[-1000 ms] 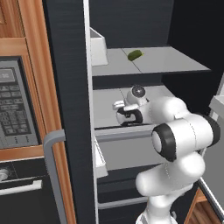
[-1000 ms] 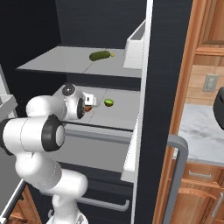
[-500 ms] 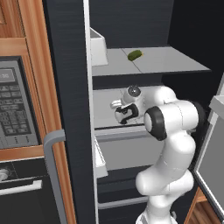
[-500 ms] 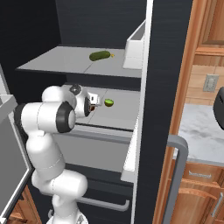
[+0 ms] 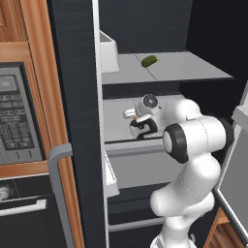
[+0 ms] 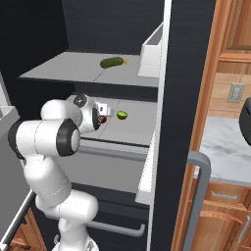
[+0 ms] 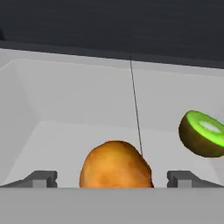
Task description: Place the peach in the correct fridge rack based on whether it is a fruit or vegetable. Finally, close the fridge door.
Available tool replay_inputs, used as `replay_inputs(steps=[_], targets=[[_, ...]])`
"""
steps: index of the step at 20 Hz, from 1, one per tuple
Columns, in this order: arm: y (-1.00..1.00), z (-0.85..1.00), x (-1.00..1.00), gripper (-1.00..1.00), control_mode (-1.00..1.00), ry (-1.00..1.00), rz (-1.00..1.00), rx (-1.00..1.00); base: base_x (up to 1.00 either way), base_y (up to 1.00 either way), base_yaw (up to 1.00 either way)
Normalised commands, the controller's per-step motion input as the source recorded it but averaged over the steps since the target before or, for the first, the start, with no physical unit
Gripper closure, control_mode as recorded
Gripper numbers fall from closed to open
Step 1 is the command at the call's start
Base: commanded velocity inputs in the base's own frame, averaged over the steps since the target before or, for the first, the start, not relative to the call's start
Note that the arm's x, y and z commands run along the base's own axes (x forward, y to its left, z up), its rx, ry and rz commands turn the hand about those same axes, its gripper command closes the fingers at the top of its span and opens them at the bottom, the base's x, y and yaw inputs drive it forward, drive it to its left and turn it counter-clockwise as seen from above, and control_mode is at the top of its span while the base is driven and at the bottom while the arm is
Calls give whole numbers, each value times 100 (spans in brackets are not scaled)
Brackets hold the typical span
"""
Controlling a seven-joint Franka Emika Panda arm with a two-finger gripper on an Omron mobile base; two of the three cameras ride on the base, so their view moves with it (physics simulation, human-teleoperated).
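Inside the open fridge, the fridge rack [image 7: 78,109] carries the peach [image 7: 115,165] (near its middle), between the spread, empty gripper [image 7: 112,179] fingertips; a halved kiwi [image 7: 202,133] lies beside it.

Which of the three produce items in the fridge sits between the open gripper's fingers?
The round orange peach, on the pale-grey lower shelf between the open gripper tips. The cut green kiwi half lies off to one side; the elongated green cucumber is on the shelf above.

Since a second ago we have folded our elbow in toward the fridge and up, while our gripper [image 6: 103,116] shifted only slightly over the fridge rack [image 6: 132,128], jaws barely wider.
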Motion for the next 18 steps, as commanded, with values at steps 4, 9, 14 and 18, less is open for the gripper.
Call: replay_inputs(steps=[4,9,14,18], targets=[[-4,21,-100,-100,-100,-8,-1,1,0,0,0],[0,89,-100,-100,-100,-1,-1,2,0,0,0],[-7,85,-100,-100,-100,0,0,8,0,0,0],[-11,60,-100,-100,-100,1,0,10,0,0,0]])
